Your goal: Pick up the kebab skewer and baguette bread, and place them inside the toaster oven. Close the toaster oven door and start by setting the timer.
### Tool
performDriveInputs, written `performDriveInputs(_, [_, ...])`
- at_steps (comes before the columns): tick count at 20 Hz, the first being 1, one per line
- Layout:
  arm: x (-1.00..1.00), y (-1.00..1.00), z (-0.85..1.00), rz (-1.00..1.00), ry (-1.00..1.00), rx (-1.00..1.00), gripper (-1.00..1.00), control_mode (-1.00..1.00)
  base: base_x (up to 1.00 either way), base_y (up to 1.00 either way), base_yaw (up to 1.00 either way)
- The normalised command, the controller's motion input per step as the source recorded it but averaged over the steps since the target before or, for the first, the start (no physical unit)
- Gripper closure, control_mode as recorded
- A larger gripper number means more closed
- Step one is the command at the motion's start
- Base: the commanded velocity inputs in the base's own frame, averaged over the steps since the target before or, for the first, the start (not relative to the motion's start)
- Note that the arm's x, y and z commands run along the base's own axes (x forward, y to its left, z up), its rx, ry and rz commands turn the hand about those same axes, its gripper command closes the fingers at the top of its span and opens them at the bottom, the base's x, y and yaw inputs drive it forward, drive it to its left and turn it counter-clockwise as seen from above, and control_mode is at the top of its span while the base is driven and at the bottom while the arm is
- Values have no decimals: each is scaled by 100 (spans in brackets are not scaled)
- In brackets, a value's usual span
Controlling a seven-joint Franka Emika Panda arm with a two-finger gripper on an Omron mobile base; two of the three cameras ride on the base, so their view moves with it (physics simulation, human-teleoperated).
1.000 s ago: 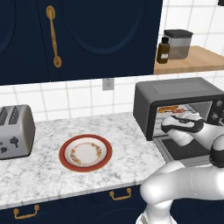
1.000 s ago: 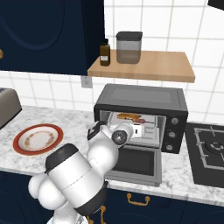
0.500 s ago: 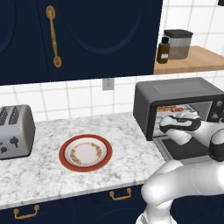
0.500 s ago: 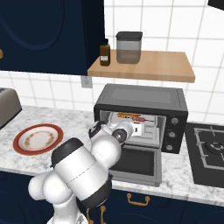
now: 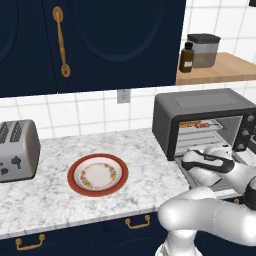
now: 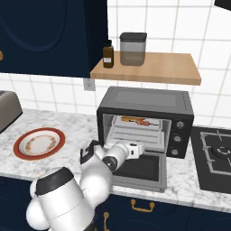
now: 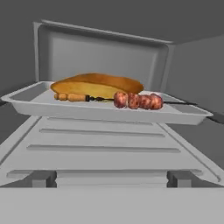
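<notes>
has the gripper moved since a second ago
Yes, slightly. In the right base view the gripper has drawn back from the toaster oven mouth and now sits over the lowered door, jaws open, leaving the skewer and bread inside.

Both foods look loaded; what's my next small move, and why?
Probably draw the open tool back out, then reach under the toaster oven door. The kebab skewer and baguette bread already lie on the tray inside the toaster oven, and the door hangs down.

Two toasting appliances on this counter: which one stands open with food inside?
The dark grey toaster oven on the right: door dropped, baguette and skewer inside.
</notes>
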Motion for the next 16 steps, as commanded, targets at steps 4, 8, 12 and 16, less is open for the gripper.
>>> performDriveInputs(4, [-86, -44, 56, -1, 14, 0, -100, -100, 0, 0, 0])
performDriveInputs(8, [-70, -59, 64, -1, 20, 0, -100, -100, 0, 0, 0])
performDriveInputs(12, [-84, -54, 50, 0, 25, 0, -100, -100, 0, 0, 0])
performDriveInputs(16, [-98, -47, 10, 0, 24, 1, -100, -100, 0, 0, 0])
